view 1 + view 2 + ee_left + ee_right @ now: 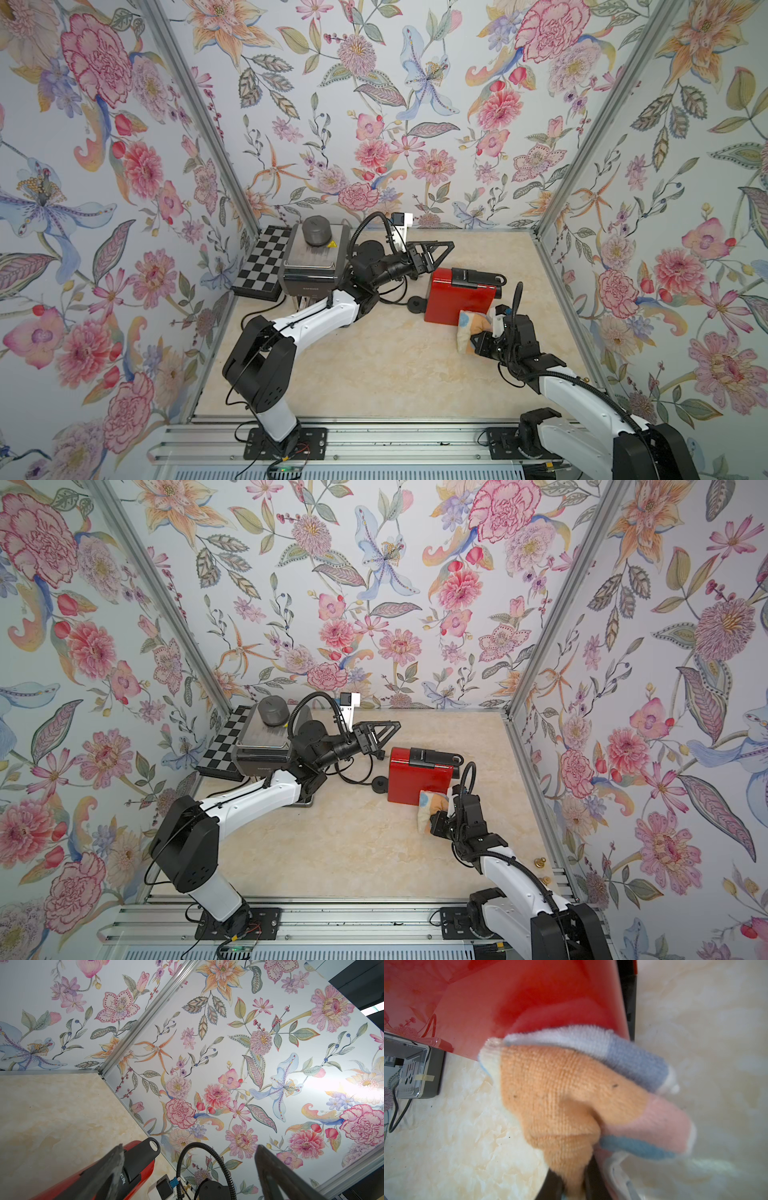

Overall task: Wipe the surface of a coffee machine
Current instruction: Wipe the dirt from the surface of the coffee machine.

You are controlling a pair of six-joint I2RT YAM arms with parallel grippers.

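The red coffee machine [457, 299] [415, 779] with a black top and handle stands right of the table's middle. A striped cloth [471, 328] [430, 810] in orange, pink, blue and white is bunched in my right gripper [478, 343] [434, 823], which is shut on it. The cloth [560, 1088] is pressed against the machine's glossy red side [539, 1001] near its lower right corner, with the right gripper [571, 1184] in plain view at its right side. My left gripper [440, 253] [386, 731] [190, 1153] hovers open and empty above the machine's back left end [147, 1169].
A grey metal appliance [311, 257] with a dark round lid stands at the back left, against a checkerboard [262, 262]. A black round plug with cable [415, 304] lies left of the red machine. A small white device [401, 222] sits by the back wall. Flowered walls close three sides.
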